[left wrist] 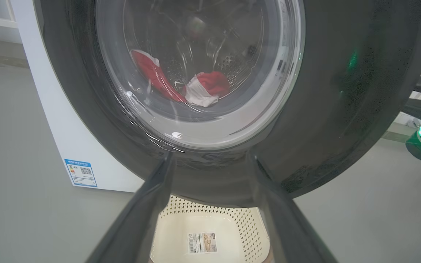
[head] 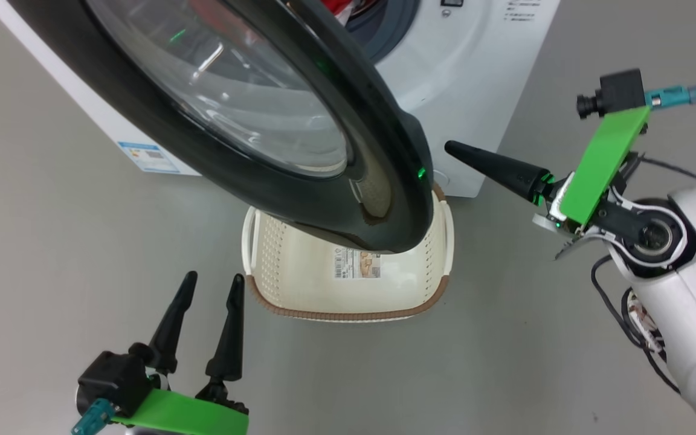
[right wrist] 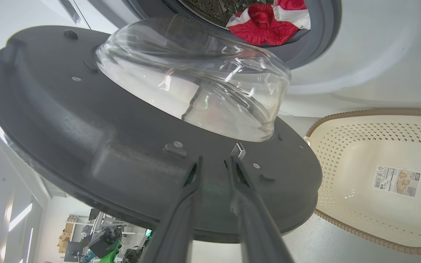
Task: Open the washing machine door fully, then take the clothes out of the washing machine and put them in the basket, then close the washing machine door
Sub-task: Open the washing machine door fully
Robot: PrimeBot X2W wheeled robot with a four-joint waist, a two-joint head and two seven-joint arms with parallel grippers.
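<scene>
The washing machine door (head: pixel 384 151) stands partly open, its black rim hanging over the basket (head: pixel 299 284). Red and white clothes (right wrist: pixel 265 22) lie in the drum of the washing machine (head: pixel 463 90), and through the door glass they show as clothes (left wrist: pixel 214 82). My right gripper (head: pixel 449 146) points at the door's free edge from the right, a small gap away. Its fingertips (right wrist: pixel 199 162) stand a narrow slit apart near the latch on the door's inner face (right wrist: pixel 86 146), holding nothing. Low on the left, my left gripper (head: pixel 214 277) is open and empty, facing the door's outer rim (left wrist: pixel 342 91).
The cream basket (right wrist: pixel 360 146) sits on the grey floor right below the drum opening, with a sticker (head: pixel 357 264) on its bottom. A blue label (head: pixel 148 156) marks the machine's lower corner. Bare floor lies to both sides.
</scene>
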